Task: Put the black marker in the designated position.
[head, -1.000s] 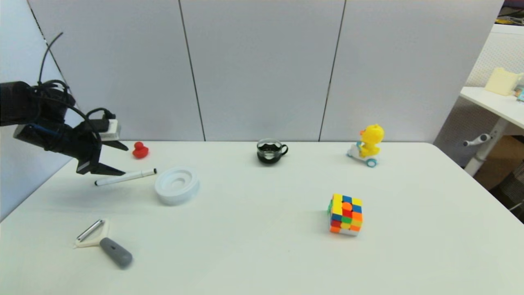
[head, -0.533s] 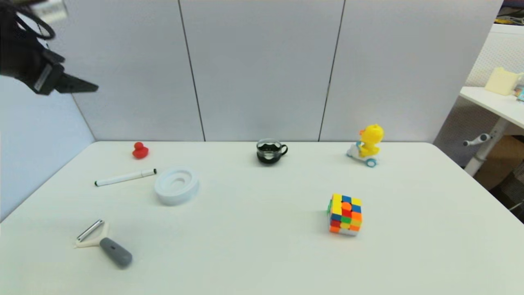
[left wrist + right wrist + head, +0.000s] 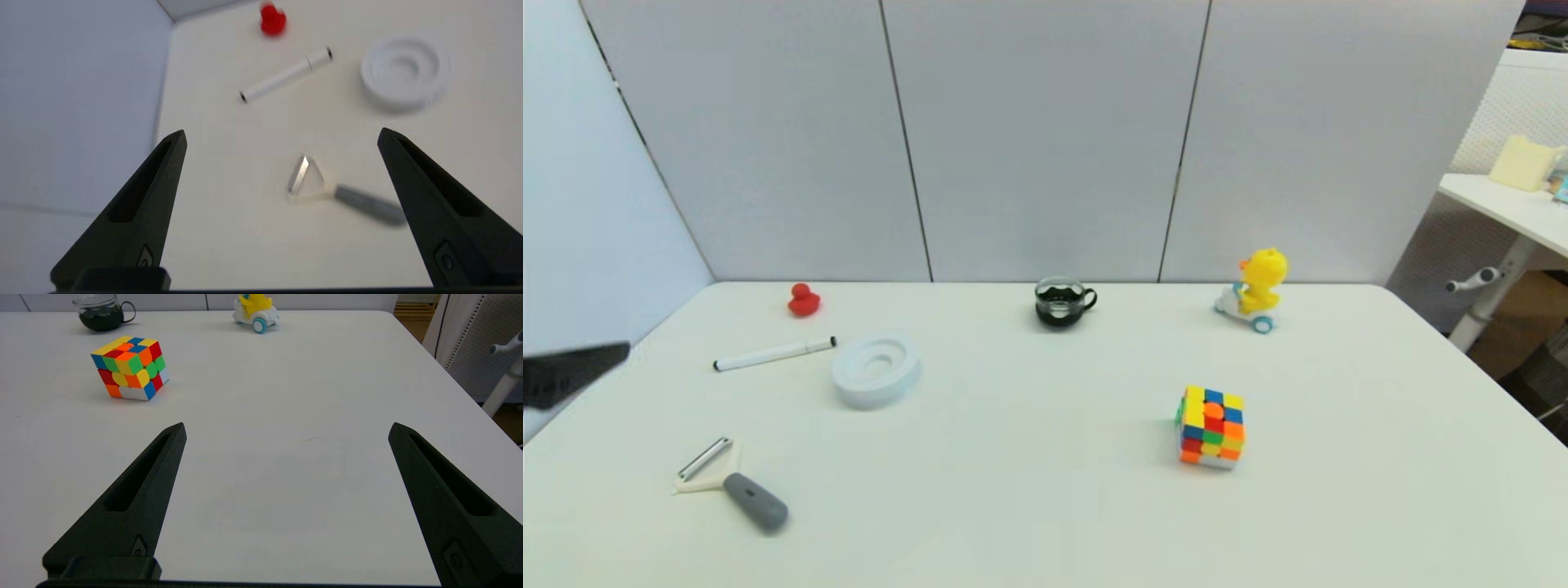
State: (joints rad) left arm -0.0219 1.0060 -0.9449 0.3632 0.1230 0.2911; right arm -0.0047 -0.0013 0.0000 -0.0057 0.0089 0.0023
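At the far left edge of the head view, a black tip of the left claw (image 3: 572,374) pokes in at mid-height, beside the tabletop's (image 3: 1045,506) left border. In the left wrist view its two fingers (image 3: 139,204) stand wide apart with nothing between them, well clear of every object.

Right of that tip, in the left middle of the head view, lies the black marker (image 3: 774,354). It is a slim, long pen with a white barrel and a small black tip at each end. It rests flat on the tabletop, slanted so that its right end sits a little higher in the frame than its left. A thin seam near the right end marks off the cap. Nothing touches it. The left wrist view shows it too (image 3: 286,74), blurred, lying on bare white surface.

Above it in the frame sits a small red duck (image 3: 803,300). Below it, in the lower left, lies a peeler (image 3: 732,485) with a grey handle. Just right of the marker's right end, close but apart, sits a white ring-shaped dish (image 3: 876,369).

Further right stand a dark glass cup (image 3: 1062,301), a colourful puzzle cube (image 3: 1213,427) and a yellow duck toy on wheels (image 3: 1256,291).

The right claw (image 3: 286,465) shows only in its own wrist view, fingers spread wide, empty, low over bare tabletop.
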